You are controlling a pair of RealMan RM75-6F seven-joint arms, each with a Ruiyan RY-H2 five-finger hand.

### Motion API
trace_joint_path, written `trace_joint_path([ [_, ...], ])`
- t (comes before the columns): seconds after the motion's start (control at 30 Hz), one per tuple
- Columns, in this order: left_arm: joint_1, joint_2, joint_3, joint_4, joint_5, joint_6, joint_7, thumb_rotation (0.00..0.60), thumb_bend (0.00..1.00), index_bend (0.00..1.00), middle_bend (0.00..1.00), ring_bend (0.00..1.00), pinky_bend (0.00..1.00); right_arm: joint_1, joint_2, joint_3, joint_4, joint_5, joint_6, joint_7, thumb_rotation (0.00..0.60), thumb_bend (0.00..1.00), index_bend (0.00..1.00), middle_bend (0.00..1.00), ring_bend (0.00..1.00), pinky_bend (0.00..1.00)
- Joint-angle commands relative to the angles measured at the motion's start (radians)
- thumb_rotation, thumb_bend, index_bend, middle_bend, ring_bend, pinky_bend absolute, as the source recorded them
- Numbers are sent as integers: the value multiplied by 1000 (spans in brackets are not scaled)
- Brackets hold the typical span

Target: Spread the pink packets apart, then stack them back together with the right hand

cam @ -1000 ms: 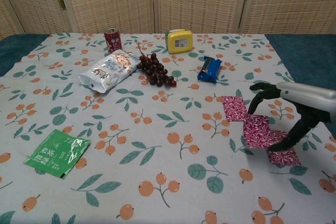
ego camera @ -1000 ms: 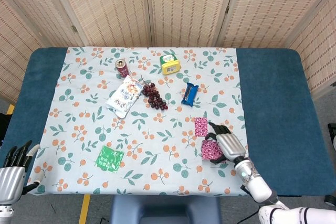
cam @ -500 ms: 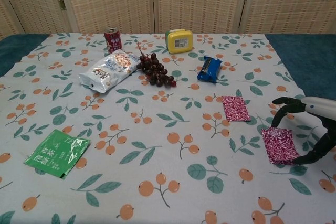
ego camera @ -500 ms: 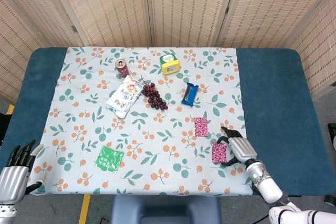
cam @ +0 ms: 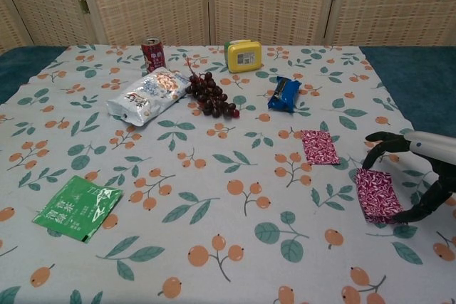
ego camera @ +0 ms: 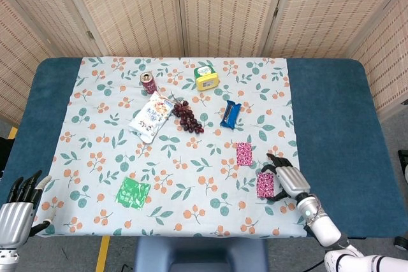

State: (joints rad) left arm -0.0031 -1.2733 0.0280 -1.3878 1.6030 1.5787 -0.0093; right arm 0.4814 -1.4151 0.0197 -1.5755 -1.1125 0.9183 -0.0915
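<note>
One pink packet [ego camera: 244, 153] [cam: 318, 147] lies flat and alone on the floral cloth. A second pink packet [ego camera: 265, 185] [cam: 377, 194] lies nearer the table's front right, and an edge of pink shows beneath it. My right hand [ego camera: 287, 179] [cam: 420, 176] arches over this second packet, fingertips at its far corner and thumb at its near corner, holding it against the cloth. My left hand [ego camera: 19, 205] hangs off the front left corner of the table, fingers apart and holding nothing; the chest view does not show it.
A blue snack bar [cam: 284, 94], grapes [cam: 212, 100], a yellow box [cam: 243, 55], a red can [cam: 152, 53] and a silver snack bag [cam: 147, 95] sit at the back. A green packet [cam: 77, 208] lies front left. The cloth's right edge [ego camera: 292, 125] meets blue table.
A second ago three pink packets lay in an overlapping line. My right hand dragged the middle one toward the front right onto the nearest one, then nudged it slightly back left.
</note>
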Motion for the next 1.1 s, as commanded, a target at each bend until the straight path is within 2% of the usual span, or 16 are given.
trace_joint_path([
  [0.03,-1,-2,1,5,0,-2,-2,600,408,149,51,124,0,-2,-1,0,0,3,-2,-7,600,89,270,31,0,0],
  [0.77,0,-7,0,15,2,5,-11,600,408,149,55,130,0,-5,-12,9,5,12,-13,-34,600,88,215,31,0,0],
  [1.0,1,-6,-1,19,4,11,-18,600,408,149,55,130,0,7,20,54,-40,3,21,-42,600,88,216,31,0,0],
  [1.1,3,-7,-1,21,7,17,-23,600,409,149,55,130,0,40,22,93,-47,57,9,-86,600,88,216,31,0,0],
])
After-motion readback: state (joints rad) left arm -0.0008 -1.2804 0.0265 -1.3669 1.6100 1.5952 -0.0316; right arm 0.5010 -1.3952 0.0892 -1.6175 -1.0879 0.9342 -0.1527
